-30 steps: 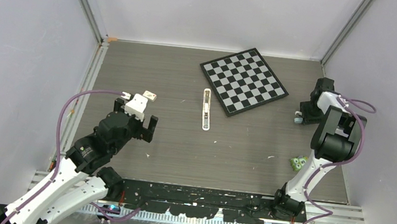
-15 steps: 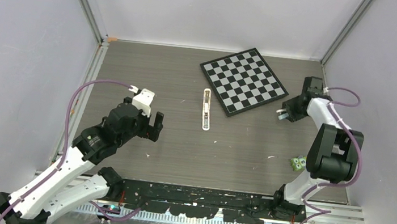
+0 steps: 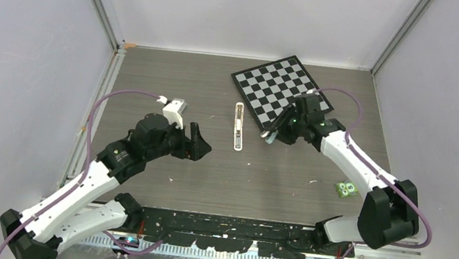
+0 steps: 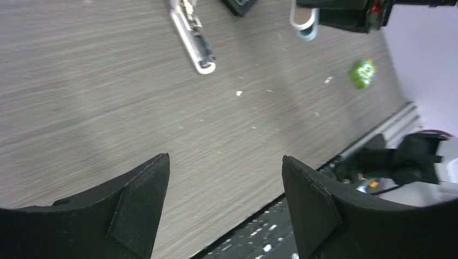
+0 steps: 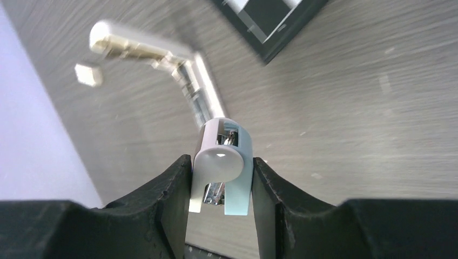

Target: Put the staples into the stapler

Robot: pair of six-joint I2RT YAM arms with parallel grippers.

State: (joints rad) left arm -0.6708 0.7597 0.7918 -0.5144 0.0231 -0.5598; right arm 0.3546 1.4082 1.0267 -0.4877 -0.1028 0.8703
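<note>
My right gripper [image 3: 272, 133] [image 5: 221, 160] is shut on a small tool, a short white body with a pale blue side and metal inside. It holds the tool well above the table, right of the stapler, a long white-and-metal bar [image 3: 238, 127] [image 5: 202, 97] [image 4: 193, 40] lying hinged open. A small pale block [image 5: 88, 74] lies beyond that bar; I cannot tell whether it is the staples. My left gripper [image 3: 201, 142] [image 4: 224, 158] hovers open and holds nothing, left of the bar.
A black-and-white chessboard [image 3: 282, 93] [image 5: 270, 21] lies at the back, just behind my right gripper. A small green patterned square [image 3: 345, 188] [image 4: 363, 73] sits near the right wall. Grey walls close in both sides.
My right arm has swung from the right wall to the table's middle, carrying the small tool. My left arm has reached forward and to the right, its jaws a little narrower.
</note>
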